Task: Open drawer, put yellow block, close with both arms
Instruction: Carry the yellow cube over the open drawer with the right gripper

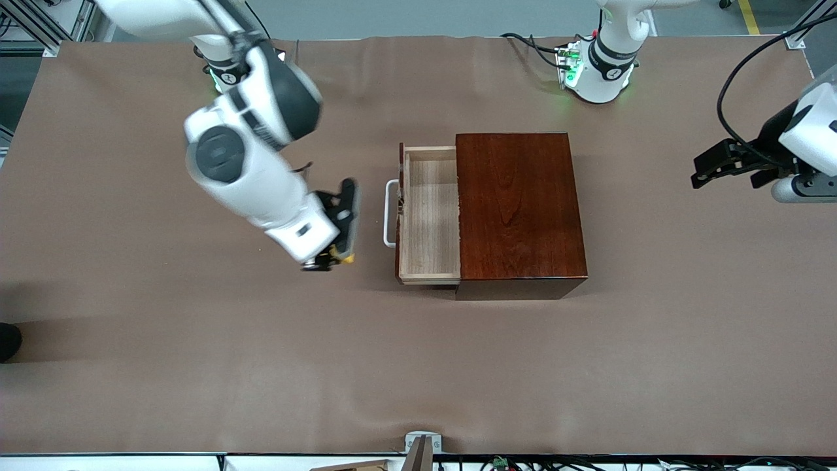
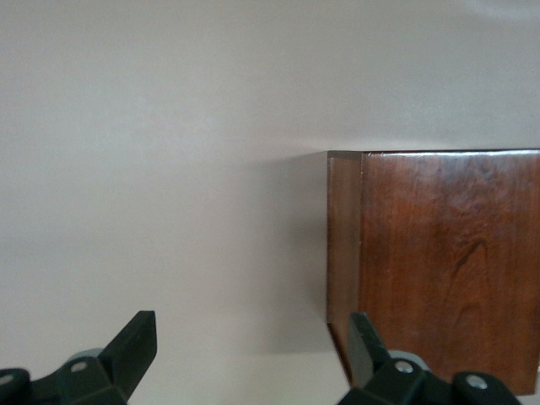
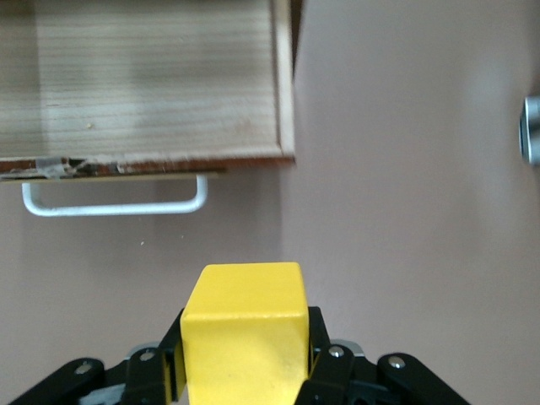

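Observation:
The drawer (image 1: 429,216) stands pulled out of the dark reddish-brown box (image 1: 520,209), its pale-wood tray empty and its white handle (image 1: 390,212) toward the right arm's end. My right gripper (image 1: 335,256) is shut on the yellow block (image 1: 346,259), over the table in front of the handle. In the right wrist view the block (image 3: 245,333) sits between the fingers (image 3: 319,346), with the drawer (image 3: 152,84) and handle (image 3: 114,207) ahead. My left gripper (image 1: 719,171) waits open and empty over the table at the left arm's end, beside the box (image 2: 447,261).
The brown table cover (image 1: 196,366) spreads all round the box. A small metal bracket (image 1: 423,445) sits at the table edge nearest the front camera. The arm bases (image 1: 598,69) stand along the farthest edge.

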You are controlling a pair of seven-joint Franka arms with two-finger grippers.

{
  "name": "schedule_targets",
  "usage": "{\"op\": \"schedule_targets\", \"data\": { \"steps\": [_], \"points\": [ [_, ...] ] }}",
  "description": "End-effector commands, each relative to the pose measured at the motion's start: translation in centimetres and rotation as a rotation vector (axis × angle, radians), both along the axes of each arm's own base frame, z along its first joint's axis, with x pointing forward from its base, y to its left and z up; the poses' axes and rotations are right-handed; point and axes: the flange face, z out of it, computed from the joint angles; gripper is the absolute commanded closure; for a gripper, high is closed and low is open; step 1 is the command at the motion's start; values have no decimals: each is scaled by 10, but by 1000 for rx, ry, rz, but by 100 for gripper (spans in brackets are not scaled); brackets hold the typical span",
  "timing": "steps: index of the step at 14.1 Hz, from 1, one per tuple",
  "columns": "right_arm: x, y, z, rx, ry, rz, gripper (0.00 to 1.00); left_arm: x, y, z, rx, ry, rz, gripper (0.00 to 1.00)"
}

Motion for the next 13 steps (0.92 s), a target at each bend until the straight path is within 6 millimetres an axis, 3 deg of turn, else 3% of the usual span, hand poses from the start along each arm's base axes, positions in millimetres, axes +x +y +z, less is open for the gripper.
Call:
{"op": "schedule_targets", "data": {
  "steps": [1,6,13],
  "points": [
    [1,42,-3,-34,-63,106,100,-4,10,-1,-12,-20,-43,0],
    [-37,119,-32,-108,-69,150,100,1,7,-8,-7,-41,10,0],
    [-53,143,-77,-138,-21,79,100,2,8,-12,-6,-39,13,0]
  ]
}}
